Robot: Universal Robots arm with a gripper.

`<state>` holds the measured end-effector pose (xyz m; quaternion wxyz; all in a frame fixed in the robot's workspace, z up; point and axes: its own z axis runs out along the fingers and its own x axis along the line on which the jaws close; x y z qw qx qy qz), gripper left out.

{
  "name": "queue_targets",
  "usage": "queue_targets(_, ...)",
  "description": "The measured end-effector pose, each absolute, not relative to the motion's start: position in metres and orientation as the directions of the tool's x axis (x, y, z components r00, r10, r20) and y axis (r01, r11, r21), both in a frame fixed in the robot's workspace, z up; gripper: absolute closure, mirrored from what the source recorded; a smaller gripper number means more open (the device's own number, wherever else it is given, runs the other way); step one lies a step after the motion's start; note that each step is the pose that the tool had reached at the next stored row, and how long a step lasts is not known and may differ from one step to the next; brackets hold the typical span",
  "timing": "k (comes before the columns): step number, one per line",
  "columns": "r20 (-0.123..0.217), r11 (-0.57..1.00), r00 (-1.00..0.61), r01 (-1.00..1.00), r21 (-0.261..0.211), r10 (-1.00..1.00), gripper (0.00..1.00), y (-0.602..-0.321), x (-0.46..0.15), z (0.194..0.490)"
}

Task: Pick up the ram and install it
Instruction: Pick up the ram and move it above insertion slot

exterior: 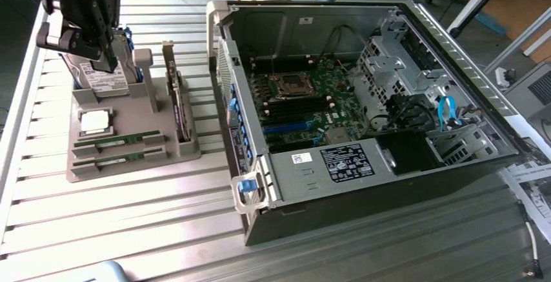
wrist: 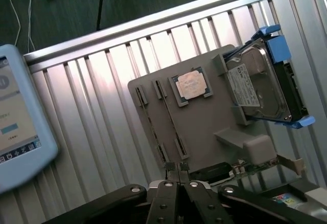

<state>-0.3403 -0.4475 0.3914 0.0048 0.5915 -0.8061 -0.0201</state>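
Ram, a slim, long green circuit-board stick with small black chips (exterior: 116, 141), lies on its edge in the slots of a flat grey plastic holder tray (exterior: 129, 173) in the lower left of the exterior frame, with a twin green stick (exterior: 113, 159) just beside it and parallel to it. On the same tray, a square silver CPU chip (exterior: 95, 121) sits just above the two sticks in the frame. Further up stands a silver hard drive with blue side rails (exterior: 102, 79), and an upright expansion card with a metal bracket (exterior: 177, 104) stands along the tray's right edge. The black gripper (exterior: 105, 59) hangs in the upper left of the frame over the hard drive, apart from the ram. In the wrist view its fingertips (wrist: 173, 169) are pressed together with nothing between them. An open dark computer case (exterior: 362, 191) fills the centre and right, its green motherboard (exterior: 311, 98) exposed. Everything rests on a ribbed aluminium table (exterior: 129, 224).
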Motion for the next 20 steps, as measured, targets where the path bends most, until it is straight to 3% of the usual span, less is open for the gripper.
queue_targets(20,-0.015,0.219,-0.219,-0.975,0.038,-0.976,0.89,-0.4475,-0.3403,0.3914)
